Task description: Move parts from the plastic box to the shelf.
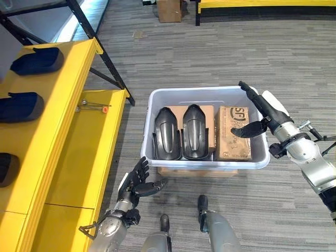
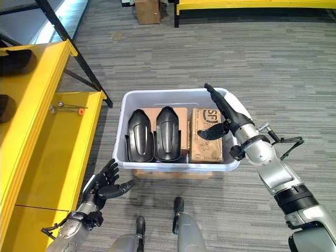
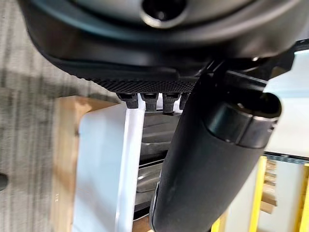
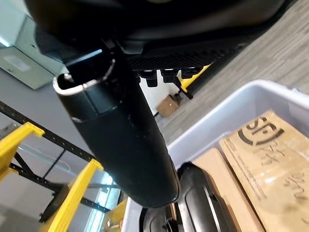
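While two black parts lie side by side in the box, long axes running away from the robot, the right robot hand hovers open and empty over its right rim, farther from the robot than the open left robot hand; the shelf is left.

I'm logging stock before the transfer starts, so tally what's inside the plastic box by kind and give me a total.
Black molded parts: 2, side by side in the plastic box, left and right.
Printed cardboard box: 1, against the right wall.
Flat cardboard sheet: 1, lying under the parts.
Total: 4
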{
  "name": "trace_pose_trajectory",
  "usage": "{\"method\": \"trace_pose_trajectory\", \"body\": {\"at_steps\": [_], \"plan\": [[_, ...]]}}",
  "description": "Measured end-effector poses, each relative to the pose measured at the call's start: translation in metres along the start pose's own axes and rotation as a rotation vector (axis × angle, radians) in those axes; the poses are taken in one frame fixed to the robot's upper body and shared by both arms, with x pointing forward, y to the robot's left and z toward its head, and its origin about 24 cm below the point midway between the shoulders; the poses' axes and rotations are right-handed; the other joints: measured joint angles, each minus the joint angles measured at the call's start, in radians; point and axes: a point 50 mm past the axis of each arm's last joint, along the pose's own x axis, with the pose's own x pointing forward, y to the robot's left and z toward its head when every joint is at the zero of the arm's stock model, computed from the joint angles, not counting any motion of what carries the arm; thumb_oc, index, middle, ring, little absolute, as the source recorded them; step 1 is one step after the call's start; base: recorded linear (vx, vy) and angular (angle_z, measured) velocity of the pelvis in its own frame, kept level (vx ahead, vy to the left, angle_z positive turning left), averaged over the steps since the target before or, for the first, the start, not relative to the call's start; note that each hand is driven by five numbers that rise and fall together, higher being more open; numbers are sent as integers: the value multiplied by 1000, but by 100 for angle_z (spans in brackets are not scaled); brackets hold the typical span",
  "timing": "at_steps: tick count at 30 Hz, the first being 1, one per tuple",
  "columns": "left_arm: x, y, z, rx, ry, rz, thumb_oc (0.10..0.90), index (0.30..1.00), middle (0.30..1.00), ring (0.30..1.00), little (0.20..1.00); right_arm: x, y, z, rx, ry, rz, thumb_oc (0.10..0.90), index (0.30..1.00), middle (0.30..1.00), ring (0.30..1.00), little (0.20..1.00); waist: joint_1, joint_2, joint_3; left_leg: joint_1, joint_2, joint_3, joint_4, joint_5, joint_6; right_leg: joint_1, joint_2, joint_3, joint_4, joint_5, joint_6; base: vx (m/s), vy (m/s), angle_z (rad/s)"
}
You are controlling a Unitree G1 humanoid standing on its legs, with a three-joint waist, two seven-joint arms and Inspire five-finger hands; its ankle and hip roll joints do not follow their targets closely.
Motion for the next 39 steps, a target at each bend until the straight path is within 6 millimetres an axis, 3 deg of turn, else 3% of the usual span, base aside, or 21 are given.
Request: {"method": "trace_pose_trajectory", "body": {"at_steps": [1, 3, 4, 5, 6, 7, 8, 9, 10, 11, 12, 13, 15, 18, 21, 29, 32, 39], "plan": [[5, -3, 4, 11, -13, -19, 900, 1000, 1000, 1000, 1000, 0, -2, -2, -22, 14, 0, 900, 1000, 1000, 1000, 1000, 4, -9, 9, -51, -29, -49, 92, 20, -4, 4, -29, 11, 12, 13, -14, 75, -12, 24], [4, -4, 3, 15, -7, -26, 900, 1000, 1000, 1000, 1000, 2, 2, -1, -7, 8, 1, 900, 1000, 1000, 1000, 1000, 24, 7, 11, -78, -7, -60, 110, 19, 14, 12, -32, 13, 8, 10, -17, 105, 43, 27], [5, -6, 3, 16, -4, -35, 900, 1000, 1000, 1000, 1000, 2, 4, -1, -15, 9, 6, 900, 1000, 1000, 1000, 1000, 22, 19, 16, -73, 29, -48, 5, 11, 9, 16, -33, 3, -5, 12, -16, 168, 156, 33], [7, -8, 2, 19, 0, -44, 900, 1000, 1000, 1000, 1000, 1, 5, -3, -11, 17, -1, 900, 1000, 1000, 1000, 1000, 13, 19, 32, -74, 64, -50, -92, 17, -3, 29, -22, 10, -20, 27, 12, 193, 178, 31], [17, -12, 5, 32, -5, -63, 900, 1000, 1000, 1000, 1000, 5, 15, -5, 45, 30, -21, 900, 1000, 1000, 1000, 1000, 5, 27, 58, -103, 98, -44, -276, 62, 4, 79, 7, 27, -153, 76, 92, 201, 274, -51], [17, -14, 6, 33, -9, -75, 900, 1000, 1000, 1000, 1000, 5, 26, -4, 64, 27, 11, 900, 1000, 1000, 1000, 1000, 27, 26, 86, -80, 120, -42, -323, 102, -5, 101, 30, 34, -194, 84, 70, 147, 339, -82], [16, -15, 4, 27, -2, -75, 900, 1000, 1000, 1000, 1000, 2, 33, -7, 71, 35, 26, 900, 1000, 1000, 1000, 1000, 20, 31, 89, -59, 117, -34, -312, 105, 5, 101, 41, 43, -182, 123, 65, 124, 376, -101], [16, -18, 3, 21, 1, -79, 900, 1000, 1000, 1000, 1000, -4, 36, -4, 113, 18, -11, 900, 1000, 1000, 1000, 1000, -7, 51, 91, -70, 110, 9, -195, 66, 43, 104, 57, 64, -183, 120, 64, 47, 260, -76], [17, -17, 6, 31, -8, -89, 900, 1000, 1000, 1000, 1000, -10, 38, -1, 135, 0, -28, 900, 1000, 1000, 1000, 1000, -4, 46, 94, -60, 79, 35, -160, 61, 59, 84, 56, 99, -183, 116, 58, 29, 169, -116], [18, -12, 12, 55, -25, -95, 900, 1000, 1000, 1000, 1000, -11, 36, 5, 107, -31, -20, 900, 1000, 1000, 1000, 1000, -6, 35, 106, -50, 45, 51, -175, 92, 67, 54, 34, 113, -184, 122, 49, 25, 155, -130], [21, -12, 16, 59, -39, -95, 900, 1000, 1000, 1000, 1000, -12, 33, 5, 83, -27, -18, 900, 1000, 1000, 1000, 1000, -10, 34, 116, -52, 34, 82, -168, 115, 47, 52, 16, 113, -199, 153, 57, 7, 115, -115], [25, -12, 24, 48, -70, -88, 900, 1000, 1000, 1000, 1000, -15, 30, -1, 59, 7, -13, 900, 1000, 1000, 1000, 1000, -17, 24, 123, -56, 4, 122, -151, 103, 59, 55, -21, 128, -220, 184, 76, 11, 105, -56], [26, -11, 32, 44, -111, -83, 900, 1000, 1000, 1000, 1000, -18, 27, -6, 32, 29, -9, 900, 1000, 1000, 1000, 1000, -35, 24, 123, -68, -26, 124, -123, 85, 82, 61, -54, 132, -235, 188, 89, 7, 84, -6], [27, -6, 37, 48, -128, -61, 900, 1000, 1000, 1000, 1000, -17, 24, -5, 17, 25, -13, 900, 1000, 1000, 1000, 1000, -12, 22, 125, -81, -48, 117, -106, 71, 103, 72, -76, 130, -259, 198, 106, 13, 71, 16], [21, -1, 29, 51, -98, -36, 900, 1000, 1000, 1000, 1000, -9, 17, 4, 4, -10, -27, 900, 1000, 1000, 1000, 1000, 24, 17, 128, -82, -49, 113, -113, 69, 106, 75, -76, 124, -270, 202, 116, 0, 27, 6], [18, 1, 25, 49, -83, -27, 900, 1000, 1000, 1000, 1000, -1, 0, 8, -31, -18, -63, 900, 1000, 1000, 1000, 1000, 23, -15, 146, -83, -42, 99, -113, 70, 104, 81, -72, 108, -270, 199, 120, -6, -4, 4], [19, -1, 25, 50, -83, -31, 900, 1000, 1000, 1000, 1000, 0, -1, -4, -47, 34, -56, 900, 1000, 1000, 1000, 1000, 23, -28, 154, -92, -36, 89, -107, 72, 100, 80, -64, 102, -269, 198, 117, -28, -16, 6], [21, -1, 29, 56, -93, -32, 900, 1000, 1000, 1000, 1000, 13, -8, -8, -80, 75, -60, 900, 1000, 1000, 1000, 1000, 25, -33, 172, -128, -33, 86, -90, 73, 98, 50, -61, 100, -261, 200, 114, -11, -4, 1]]}}
